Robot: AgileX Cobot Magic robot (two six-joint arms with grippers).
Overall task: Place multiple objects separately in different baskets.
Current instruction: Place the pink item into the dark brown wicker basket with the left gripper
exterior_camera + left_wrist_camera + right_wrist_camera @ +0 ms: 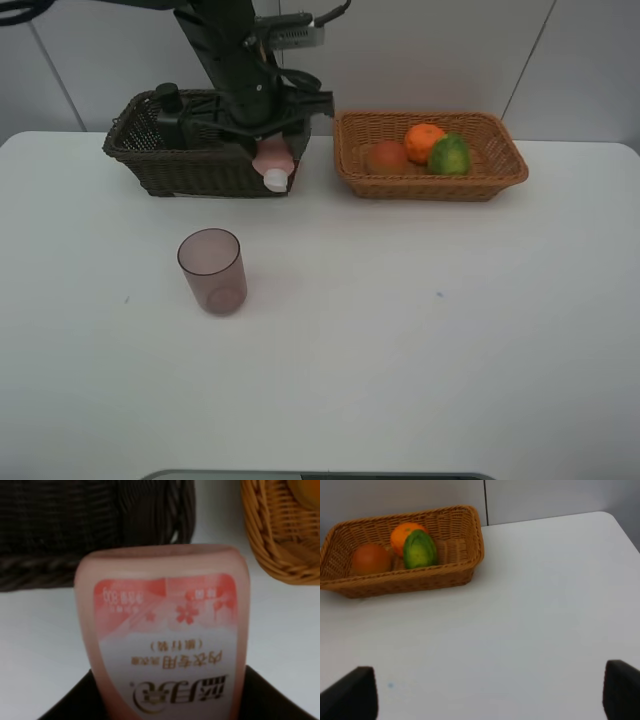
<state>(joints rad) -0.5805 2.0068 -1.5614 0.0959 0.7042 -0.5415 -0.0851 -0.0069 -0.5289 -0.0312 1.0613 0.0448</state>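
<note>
**Tube over the dark basket, cup still to go**

You have the three fruits in the tan basket (432, 180): orange (424, 141), peach-like fruit (387, 156), green fruit (450, 155). Your left gripper (268, 140) is clamped partway on the pink tube (273, 163), cap down, at the near rim of the dark basket (190, 165), where the pump bottle (166, 100) sits at the left end. The right gripper (485, 695) stands wide and empty. The mauve cup (212, 271) waits on the worktop (430, 330), nearer you than the left gripper.

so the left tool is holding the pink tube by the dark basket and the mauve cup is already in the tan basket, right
Not quite. The mauve cup stands on the table, in neither basket, as the exterior high view shows. The rest holds: the left tool holds the pink tube by the dark basket.
</note>
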